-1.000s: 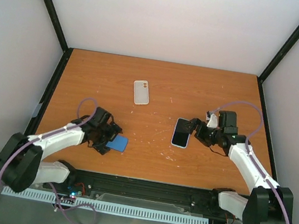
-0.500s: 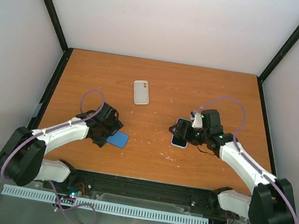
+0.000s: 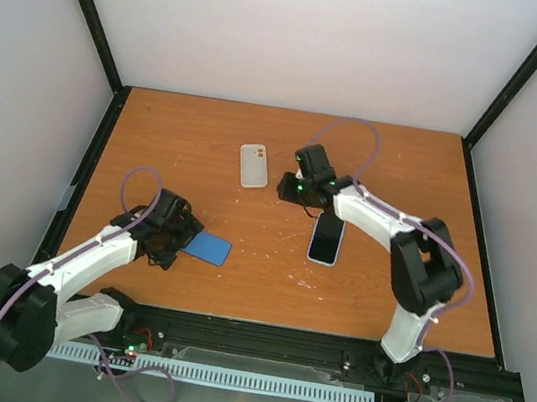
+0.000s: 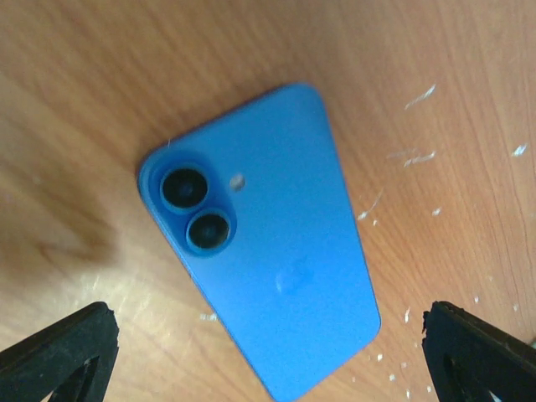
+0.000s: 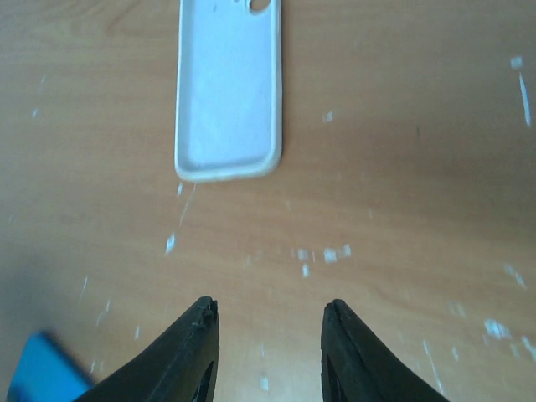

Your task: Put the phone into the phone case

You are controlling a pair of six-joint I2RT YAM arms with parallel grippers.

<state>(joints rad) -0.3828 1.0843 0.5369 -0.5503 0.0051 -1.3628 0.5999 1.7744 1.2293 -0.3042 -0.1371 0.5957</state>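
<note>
Nearest me, my left hand has backed off the blue phone, which lies face down on the table. That hand's fingers are spread wide and hold nothing. Further out the phone lies screen up where it was, now alone, because my right hand has left it and swung away. That hand hangs part open and empty, pointing at the case, which lies hollow side up just beyond. I judge I'm going for the case next.

Right gripper swung up-left, now near white case; left gripper backed off the darker blue phone.
</note>
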